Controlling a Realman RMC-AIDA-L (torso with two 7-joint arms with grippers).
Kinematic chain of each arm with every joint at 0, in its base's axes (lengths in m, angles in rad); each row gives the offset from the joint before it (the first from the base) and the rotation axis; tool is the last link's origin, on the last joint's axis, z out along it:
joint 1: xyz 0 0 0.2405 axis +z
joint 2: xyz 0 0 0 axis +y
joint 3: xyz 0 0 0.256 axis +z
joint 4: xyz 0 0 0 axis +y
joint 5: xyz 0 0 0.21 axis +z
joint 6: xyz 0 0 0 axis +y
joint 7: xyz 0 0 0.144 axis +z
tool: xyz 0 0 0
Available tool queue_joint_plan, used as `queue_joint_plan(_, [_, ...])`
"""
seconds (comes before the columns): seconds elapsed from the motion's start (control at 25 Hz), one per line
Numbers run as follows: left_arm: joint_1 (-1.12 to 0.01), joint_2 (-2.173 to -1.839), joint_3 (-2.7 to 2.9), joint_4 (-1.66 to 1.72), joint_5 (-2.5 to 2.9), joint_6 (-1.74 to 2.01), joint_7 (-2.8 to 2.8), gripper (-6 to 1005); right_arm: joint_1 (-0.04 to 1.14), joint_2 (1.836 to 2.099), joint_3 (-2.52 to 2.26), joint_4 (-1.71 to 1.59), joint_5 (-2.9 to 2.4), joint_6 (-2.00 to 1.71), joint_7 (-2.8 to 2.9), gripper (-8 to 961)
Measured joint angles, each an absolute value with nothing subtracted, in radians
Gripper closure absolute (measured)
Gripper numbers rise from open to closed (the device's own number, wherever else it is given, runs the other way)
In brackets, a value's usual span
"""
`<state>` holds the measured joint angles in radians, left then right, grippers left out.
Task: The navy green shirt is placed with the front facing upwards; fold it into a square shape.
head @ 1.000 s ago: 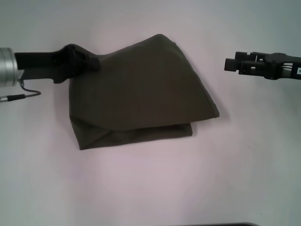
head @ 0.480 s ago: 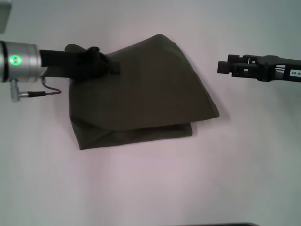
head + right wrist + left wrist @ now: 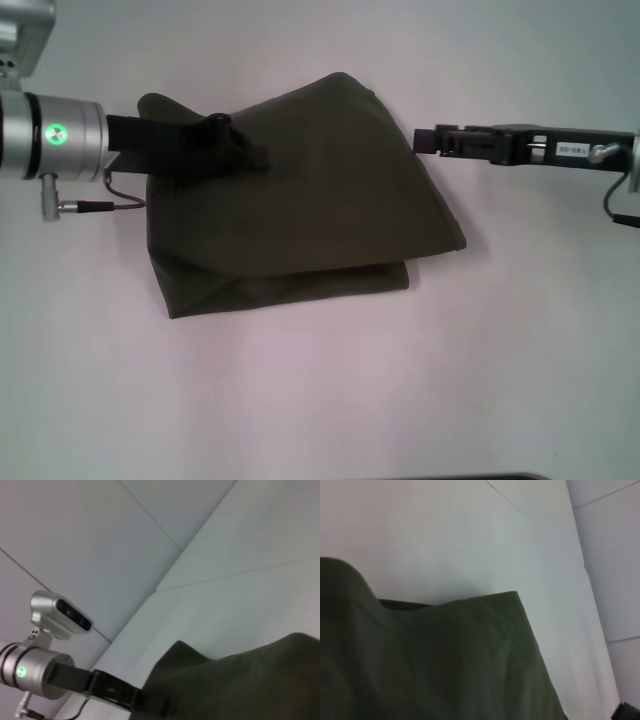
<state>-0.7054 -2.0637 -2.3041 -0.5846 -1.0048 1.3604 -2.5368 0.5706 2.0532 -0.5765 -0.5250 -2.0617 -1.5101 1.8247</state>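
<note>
The navy green shirt (image 3: 320, 200) lies folded into a rough, skewed block on the white table (image 3: 330, 400); its lettering and neck label are hidden. My left gripper (image 3: 255, 157) reaches in from the left and sits over the shirt's upper left part, with a bump of fabric behind it. The left wrist view shows the shirt (image 3: 445, 665) at its lower left. My right gripper (image 3: 420, 140) reaches in from the right and sits at the shirt's upper right edge. The right wrist view shows the shirt (image 3: 240, 680) and the left gripper (image 3: 135, 697) on it.
A cable (image 3: 100, 205) hangs under the left wrist. A dark strip (image 3: 480, 477) shows at the table's front edge. Bare white table surrounds the shirt on all sides.
My left gripper has moved right, from the shirt's left edge onto the shirt. My right gripper has moved left, from off the shirt to its right edge. The shirt's outline is about the same.
</note>
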Motion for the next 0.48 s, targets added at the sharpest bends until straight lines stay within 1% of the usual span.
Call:
queue_joint_plan(0.04, [-0.703, -2.063, -2.306, -0.585, -1.005, 1.361, -2.537, 998, 0.575, 2.054, -0.582, -0.526, -2.062, -1.517, 1.835, 114])
queue_joint_plan(0.28, [-0.697, -2.059, -2.307, -0.591, -1.005, 1.37, -2.534, 998, 0.575, 2.048, -0.602, -0.532, -2.062, -1.558, 1.847, 349])
queue_joint_plan(0.48, [-0.701, -2.067, -2.3, -0.593, -1.007, 1.369, -2.527, 998, 0.564, 2.048, -0.62, -0.521, -2.062, -1.557, 1.83, 454])
